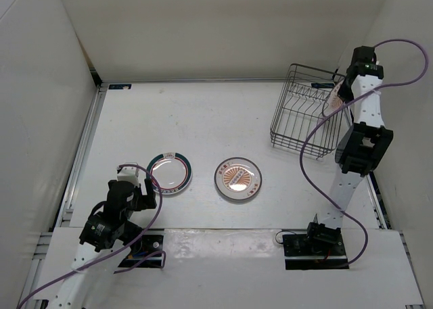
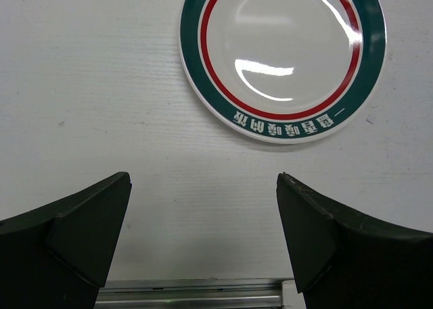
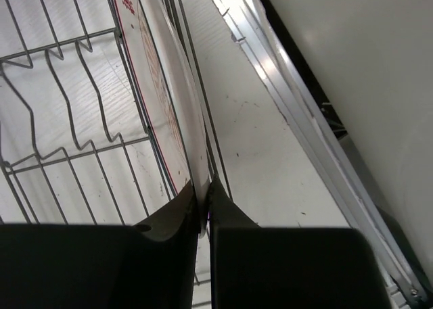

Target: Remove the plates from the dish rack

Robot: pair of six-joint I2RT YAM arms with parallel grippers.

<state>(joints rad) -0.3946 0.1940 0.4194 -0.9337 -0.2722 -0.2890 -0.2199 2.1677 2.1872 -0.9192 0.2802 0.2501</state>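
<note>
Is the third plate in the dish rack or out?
In: the third plate stands on edge inside the dish rack, with the right end effector shut on its rim.

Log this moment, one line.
right gripper: shut on third plate, in dish rack | left gripper: open, empty | green-rimmed plate, sunburst plate: on table

Only one legible-ish text. The round white plate with dark green rim band (image 2: pixel 283 52) has white Chinese characters printed along the green band, about seven glyphs, upside down in the left wrist view. One is a plain "一" stroke; the rest I can't read for sure. The round white plate with orange sunburst centre (image 1: pixel 238 178) has small reddish lettering arced above the sunburst, too small to read. The upright white plate (image 3: pixel 152 86) in the dark wire dish rack (image 1: pixel 301 147) has red print on its face, too edge-on to read.
</note>
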